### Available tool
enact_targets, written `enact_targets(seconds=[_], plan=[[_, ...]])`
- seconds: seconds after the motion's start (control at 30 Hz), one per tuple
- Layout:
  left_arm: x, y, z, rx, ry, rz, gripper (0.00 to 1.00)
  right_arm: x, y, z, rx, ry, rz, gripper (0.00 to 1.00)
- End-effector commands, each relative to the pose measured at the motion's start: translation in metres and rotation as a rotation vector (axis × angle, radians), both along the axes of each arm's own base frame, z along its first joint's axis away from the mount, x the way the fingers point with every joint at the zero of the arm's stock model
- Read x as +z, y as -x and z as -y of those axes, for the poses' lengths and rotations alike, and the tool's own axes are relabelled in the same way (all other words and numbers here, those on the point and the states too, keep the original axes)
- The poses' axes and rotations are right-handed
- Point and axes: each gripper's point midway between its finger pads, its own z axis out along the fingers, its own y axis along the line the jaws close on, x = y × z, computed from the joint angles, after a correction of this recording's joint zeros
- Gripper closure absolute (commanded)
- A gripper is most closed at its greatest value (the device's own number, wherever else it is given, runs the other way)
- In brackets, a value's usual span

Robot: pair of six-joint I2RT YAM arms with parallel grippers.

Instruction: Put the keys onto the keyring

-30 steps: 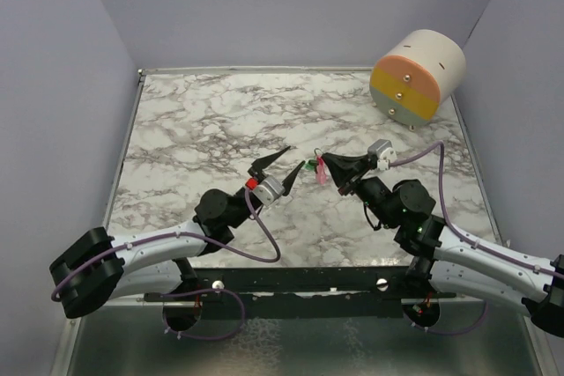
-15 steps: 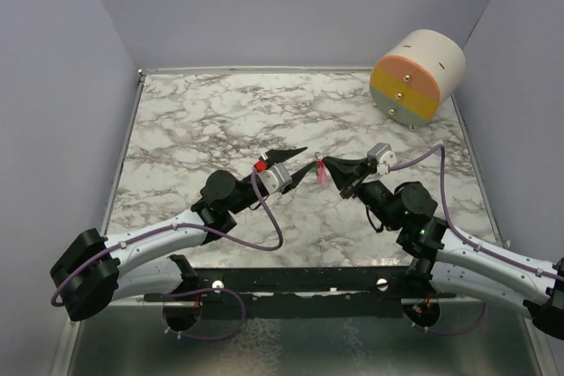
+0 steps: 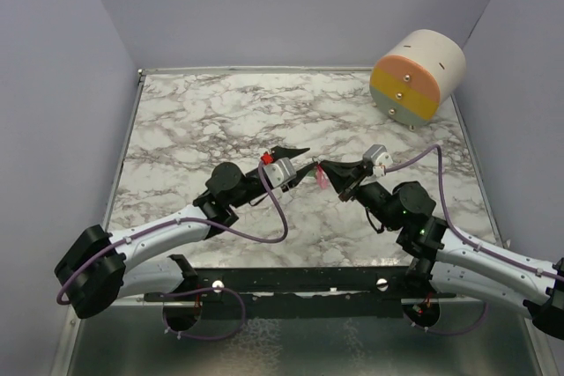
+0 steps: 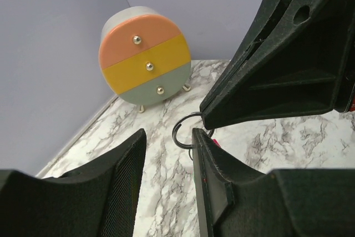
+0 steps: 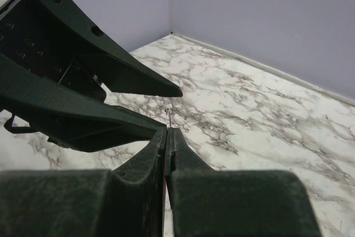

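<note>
My right gripper (image 3: 321,165) is shut on a thin dark keyring (image 4: 185,129), whose loop sticks out past its tip. In the right wrist view only the ring's metal edge (image 5: 167,117) shows above the closed right gripper (image 5: 166,132). A pink-red key (image 3: 322,179) hangs just below that tip; the left wrist view shows only a sliver of it (image 4: 215,143). The green key is hidden. My left gripper (image 3: 301,158) faces the right one almost tip to tip. It is open, the left gripper's (image 4: 168,135) jaws apart with nothing between them, and the ring sits just beyond its right finger (image 4: 206,154).
A round drawer unit (image 3: 417,77) with orange, yellow and grey-green fronts stands at the back right corner, seen too in the left wrist view (image 4: 145,62). Purple walls close in the marble table (image 3: 203,121) on three sides.
My left gripper has moved right, up to the right gripper's tip, and its jaws have narrowed. The right gripper has hardly moved and still holds the ring.
</note>
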Motion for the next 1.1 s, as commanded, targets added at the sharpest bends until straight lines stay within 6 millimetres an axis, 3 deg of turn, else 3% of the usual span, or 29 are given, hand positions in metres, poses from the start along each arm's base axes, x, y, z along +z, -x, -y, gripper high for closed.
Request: enact_targets(seconds=[0.0,0.43,0.8,0.93,1.07], plan=[[0.0092,-0.0031,0.0016,-0.016,0.014,0.005,0.6,0.0042,0.0067,-0.0051,0.044,0.007,0.02,0.99],[0.0066,-0.0034,0.0054,-0.054,0.002,0.0,0.65,0.0014,0.0076,-0.0092,0.062,0.022,0.019,0.99],[0.0118,0.0007,0.0043,-0.07,0.005,0.024,0.83,0.0019,0.0074,-0.0116,0.067,0.024,0.014,0.99],[0.012,-0.0003,0.0034,-0.062,0.006,0.025,1.0,0.003,0.0064,-0.0109,0.061,0.02,0.012,0.99],[0.0111,-0.0009,0.0026,-0.056,0.005,0.025,1.0,0.0044,0.0057,-0.0116,0.059,0.017,0.004,0.99]])
